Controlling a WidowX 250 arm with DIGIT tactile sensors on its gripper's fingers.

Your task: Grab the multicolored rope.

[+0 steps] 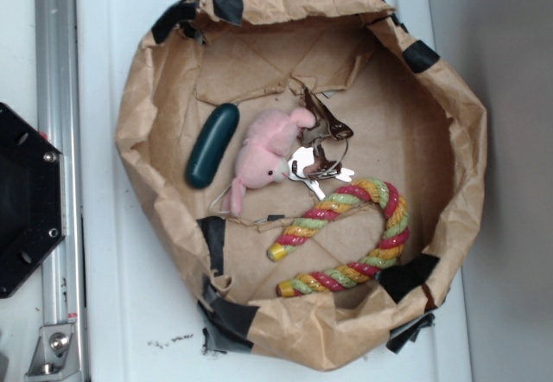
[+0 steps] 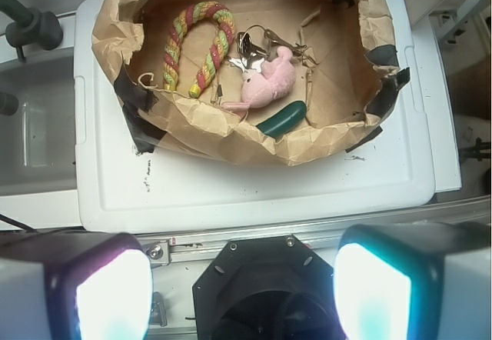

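Note:
The multicolored rope (image 1: 356, 239) is a U-shaped twist of red, yellow and light-green strands lying in the lower right of the brown paper basket (image 1: 134, 123). In the wrist view the rope (image 2: 196, 41) lies at the upper left of the basket (image 2: 231, 128). My gripper (image 2: 240, 294) is open, its two glowing fingers (image 2: 108, 298) wide apart with nothing between them. It hangs high over the black robot base (image 2: 265, 290), well short of the basket. The gripper is out of the exterior view.
A pink plush mouse (image 1: 266, 155), a dark green capsule (image 1: 212, 144) and a bunch of keys (image 1: 321, 153) lie in the basket beside the rope. The basket sits on a white lid (image 1: 104, 252). A metal rail (image 1: 59, 140) and the black base (image 1: 26, 200) are at the left.

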